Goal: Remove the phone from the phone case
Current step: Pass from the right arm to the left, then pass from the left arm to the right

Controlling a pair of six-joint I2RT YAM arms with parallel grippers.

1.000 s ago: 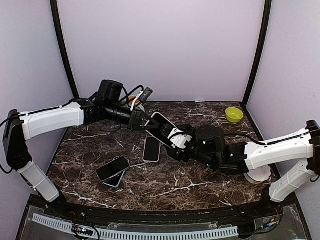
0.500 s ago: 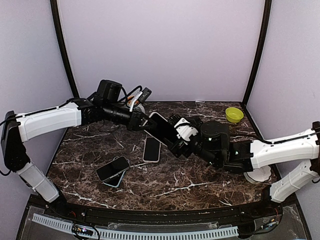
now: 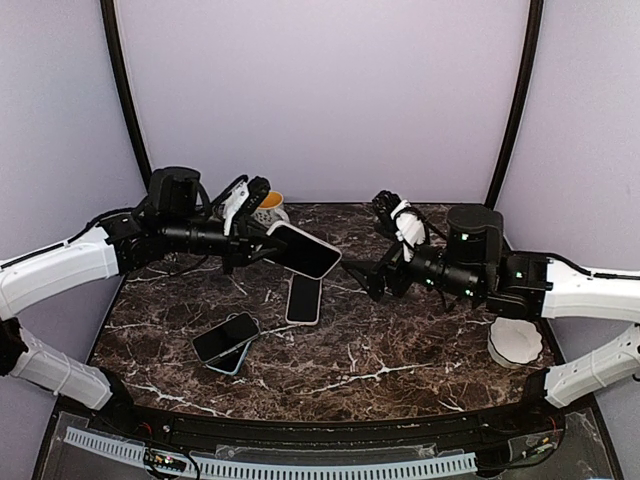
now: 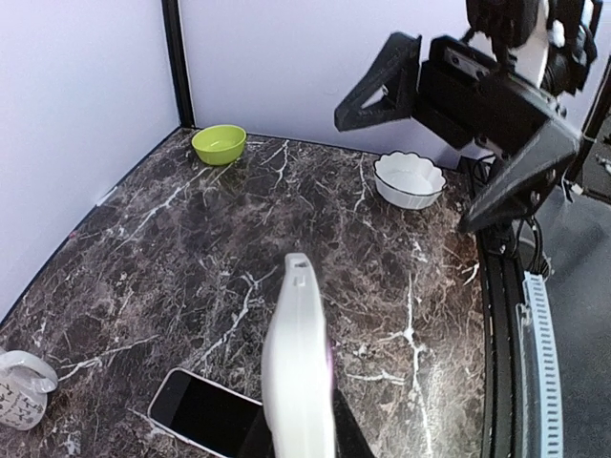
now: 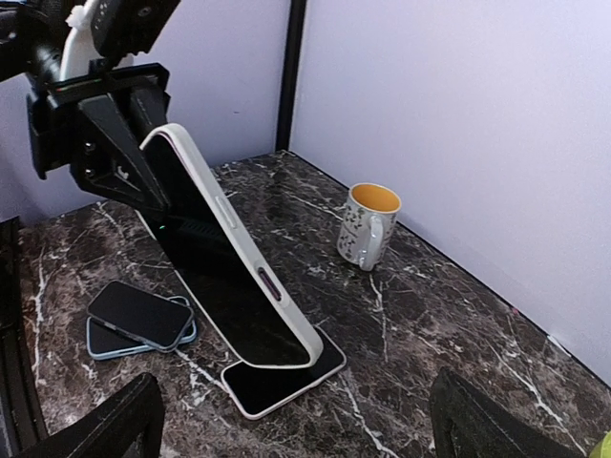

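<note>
Above marble table [image 3: 400,350], left fingers [image 5: 107,143] clamp cased phone [image 3: 303,251], long axis slanting toward spread right fingers [image 4: 374,93]

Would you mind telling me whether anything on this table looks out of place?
A dark phone at the left front lies crooked on what seems a light blue case, overhanging it. Nothing looks spilled or broken.

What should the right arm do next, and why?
Probably move the open right gripper to the phone's free end and pinch the case rim. The left gripper holds the cased phone aloft, and the right one is apart from it, holding nothing.
</note>
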